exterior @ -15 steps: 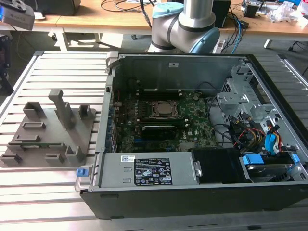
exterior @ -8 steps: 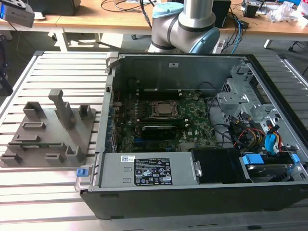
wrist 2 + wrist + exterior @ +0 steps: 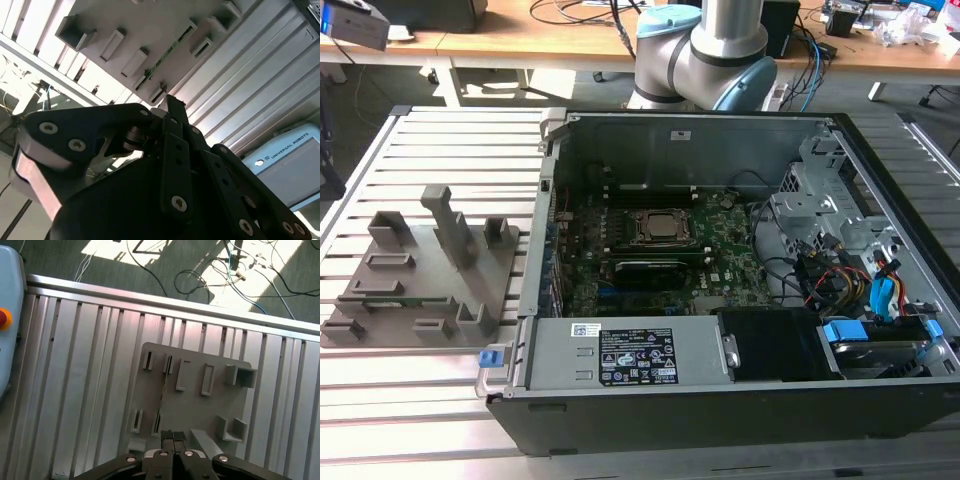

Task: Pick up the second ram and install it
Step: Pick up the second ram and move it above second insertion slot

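The pincer (image 3: 173, 436), pressed together, was held over the tray (image 3: 200, 412); the ram (image 3: 163, 390) was seen just beyond its tips, long axis running straight away from them.

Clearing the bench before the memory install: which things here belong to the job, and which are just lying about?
Job: second ram in grey holder tray; claw poised over the tray; motherboard in open computer case.
Lying about: floor cables; desk clutter.
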{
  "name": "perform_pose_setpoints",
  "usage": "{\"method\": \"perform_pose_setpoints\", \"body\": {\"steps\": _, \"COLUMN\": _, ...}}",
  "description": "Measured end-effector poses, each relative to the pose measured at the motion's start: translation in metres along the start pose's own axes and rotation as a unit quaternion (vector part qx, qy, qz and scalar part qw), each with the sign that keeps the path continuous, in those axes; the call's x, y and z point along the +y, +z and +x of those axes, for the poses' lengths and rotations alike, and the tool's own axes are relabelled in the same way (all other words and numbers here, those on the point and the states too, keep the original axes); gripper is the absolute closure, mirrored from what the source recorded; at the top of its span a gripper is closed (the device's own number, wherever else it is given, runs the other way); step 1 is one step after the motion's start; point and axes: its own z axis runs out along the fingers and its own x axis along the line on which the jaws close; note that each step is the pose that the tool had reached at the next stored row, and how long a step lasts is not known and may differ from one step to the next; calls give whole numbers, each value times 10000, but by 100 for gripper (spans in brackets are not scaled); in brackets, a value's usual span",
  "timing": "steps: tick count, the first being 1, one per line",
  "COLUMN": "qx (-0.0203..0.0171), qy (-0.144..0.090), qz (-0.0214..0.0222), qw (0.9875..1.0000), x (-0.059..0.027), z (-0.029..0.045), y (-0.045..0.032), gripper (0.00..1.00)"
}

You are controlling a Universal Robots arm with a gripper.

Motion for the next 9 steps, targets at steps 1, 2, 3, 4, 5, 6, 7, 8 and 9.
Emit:
{"method": "perform_pose_setpoints", "body": {"steps": 1, "qx": 6, "qy": -119, "qz": -2, "qw": 9999, "x": 0, "z": 0, "y": 0, "gripper": 89}}
{"method": "perform_pose_setpoints", "body": {"steps": 2, "qx": 9, "qy": -187, "qz": -4, "qw": 9998, "x": 0, "z": 0, "y": 0, "gripper": 89}}
{"method": "perform_pose_setpoints", "body": {"steps": 3, "qx": 12, "qy": -275, "qz": -6, "qw": 9996, "x": 0, "z": 0, "y": 0, "gripper": 89}}
{"method": "perform_pose_setpoints", "body": {"steps": 4, "qx": 13, "qy": -280, "qz": -7, "qw": 9996, "x": 0, "z": 0, "y": 0, "gripper": 89}}
{"method": "perform_pose_setpoints", "body": {"steps": 5, "qx": 8, "qy": -171, "qz": -4, "qw": 9999, "x": -1, "z": -1, "y": 1, "gripper": 89}}
{"method": "perform_pose_setpoints", "body": {"steps": 6, "qx": 3, "qy": -54, "qz": -1, "qw": 10000, "x": 0, "z": -2, "y": 3, "gripper": 89}}
{"method": "perform_pose_setpoints", "body": {"steps": 7, "qx": -6, "qy": 140, "qz": 3, "qw": 9999, "x": 0, "z": -1, "y": 6, "gripper": 89}}
{"method": "perform_pose_setpoints", "body": {"steps": 8, "qx": -14, "qy": 314, "qz": 8, "qw": 9995, "x": 0, "z": -1, "y": 8, "gripper": 89}}
{"method": "perform_pose_setpoints", "body": {"steps": 9, "qx": -21, "qy": 466, "qz": 11, "qw": 9989, "x": -1, "z": -1, "y": 10, "gripper": 89}}
